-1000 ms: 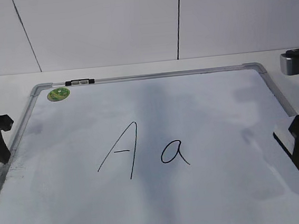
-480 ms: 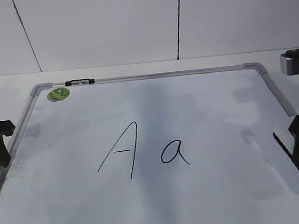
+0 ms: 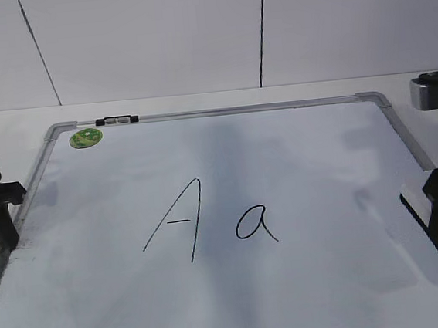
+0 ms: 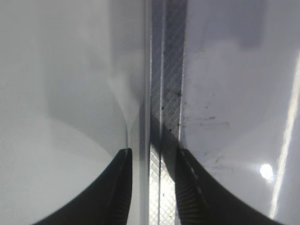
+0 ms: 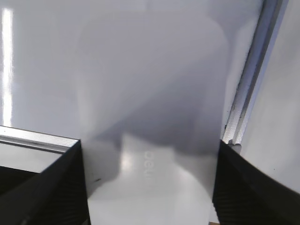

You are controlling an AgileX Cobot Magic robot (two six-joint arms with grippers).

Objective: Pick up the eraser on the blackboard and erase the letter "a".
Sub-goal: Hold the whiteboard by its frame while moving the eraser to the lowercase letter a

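Eraser gripped at the blackboard's right edge

Our right gripper fingers spread wide around the eraser, its grey lettering unreadable. Left gripper fingers narrowly straddle the blackboard frame near the table's left edge. "A" stands beside the letter "a"; green sticker top-left.
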